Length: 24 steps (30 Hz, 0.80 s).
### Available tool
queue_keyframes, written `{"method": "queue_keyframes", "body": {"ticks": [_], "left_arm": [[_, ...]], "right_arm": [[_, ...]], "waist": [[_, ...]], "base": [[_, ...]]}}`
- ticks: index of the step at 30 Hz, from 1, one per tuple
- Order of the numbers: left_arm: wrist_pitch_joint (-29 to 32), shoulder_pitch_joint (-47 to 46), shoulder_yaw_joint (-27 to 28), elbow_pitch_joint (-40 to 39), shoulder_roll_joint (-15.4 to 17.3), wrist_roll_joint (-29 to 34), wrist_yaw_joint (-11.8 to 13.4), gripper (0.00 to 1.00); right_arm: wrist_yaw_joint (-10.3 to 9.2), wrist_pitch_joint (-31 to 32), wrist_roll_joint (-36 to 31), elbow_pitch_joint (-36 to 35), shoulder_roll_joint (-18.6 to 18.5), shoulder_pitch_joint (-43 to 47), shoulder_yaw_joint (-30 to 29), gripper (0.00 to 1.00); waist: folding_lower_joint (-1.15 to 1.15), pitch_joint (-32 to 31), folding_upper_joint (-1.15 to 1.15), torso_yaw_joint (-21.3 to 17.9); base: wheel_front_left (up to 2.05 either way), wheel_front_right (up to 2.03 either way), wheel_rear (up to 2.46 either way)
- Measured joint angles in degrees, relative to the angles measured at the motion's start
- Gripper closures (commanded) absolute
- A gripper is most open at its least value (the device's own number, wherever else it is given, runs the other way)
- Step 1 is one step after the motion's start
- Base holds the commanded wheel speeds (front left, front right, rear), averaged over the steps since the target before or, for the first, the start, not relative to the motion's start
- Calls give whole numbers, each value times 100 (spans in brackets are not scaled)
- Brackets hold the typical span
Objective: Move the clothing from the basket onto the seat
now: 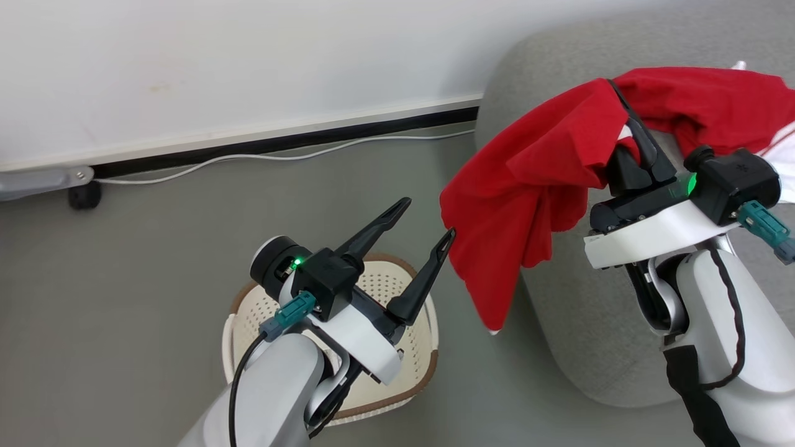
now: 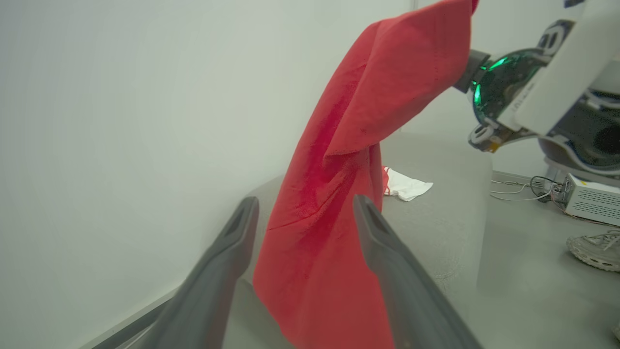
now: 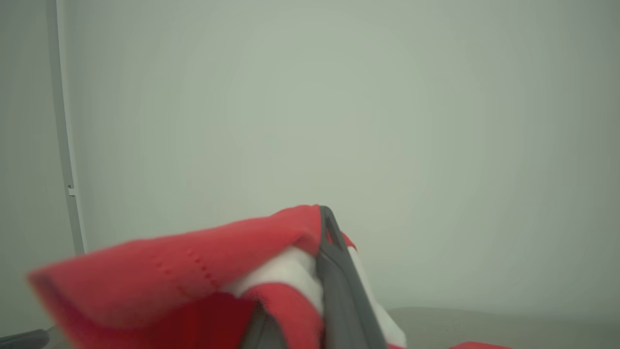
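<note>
clothing [image 1: 528, 186] is up in the air, pinched by the right gripper [image 1: 624, 130], whose fingers are closed on a fold of the red fabric with a bit of white trim caught in between. it hangs off that gripper's left side in a long drape, with the lower corner dangling past the edge of the seat [image 1: 577, 323] over the floor [image 1: 124, 279], resting on nothing. right gripper sits above the seat's left end. more red fabric with white trim lies on the seat top behind that gripper; can't tell if it's the same piece or a second one. left wrist view shows a small white cloth [image 2: 407, 186] with a red stripe lying flat on the seat beyond the drape. left gripper [image 1: 428, 217] is spread wide, holding nothing, and hovers above the basket [image 1: 380, 282] with fingers aimed at the drape. its right fingertip is just beside the red edge; can't tell if it touches. basket stands on the floor left of the seat in the head view, partly hidden under the left arm. white cable [image 1: 279, 155] runs along the foot of the wall [image 1: 248, 62]. a shoe [image 2: 596, 249] and a white box [image 2: 593, 198] sit on the floor past the seat in the left wrist view.
</note>
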Motion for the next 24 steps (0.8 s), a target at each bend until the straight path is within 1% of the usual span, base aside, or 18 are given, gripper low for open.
{"method": "queue_keyframes", "body": {"ticks": [5,16,19,22,24], "left_arm": [[0,69,-136,-21,27,-74,0,0],[0,214,-203,-192,78,-80,0,0],[0,236,-313,-211,70,-80,0,0],[0,235,-433,-249,82,-81,-1,0],[0,235,-503,-257,153,-82,-5,0]], "right_arm": [[0,0,4,-159,-9,66,-77,100],[0,0,54,-546,-79,277,-270,100],[0,0,54,-708,-174,419,-557,100],[0,-1,43,-825,-280,503,-836,100],[0,0,-13,-909,-307,502,-1006,100]], "waist": [[0,-60,0,-547],[-1,-110,0,-1763],[0,-70,0,-1970],[0,64,0,-2032],[0,164,0,-2053]], "base": [[0,0,0],[0,0,0],[0,0,0],[0,0,0],[0,0,0]]}}
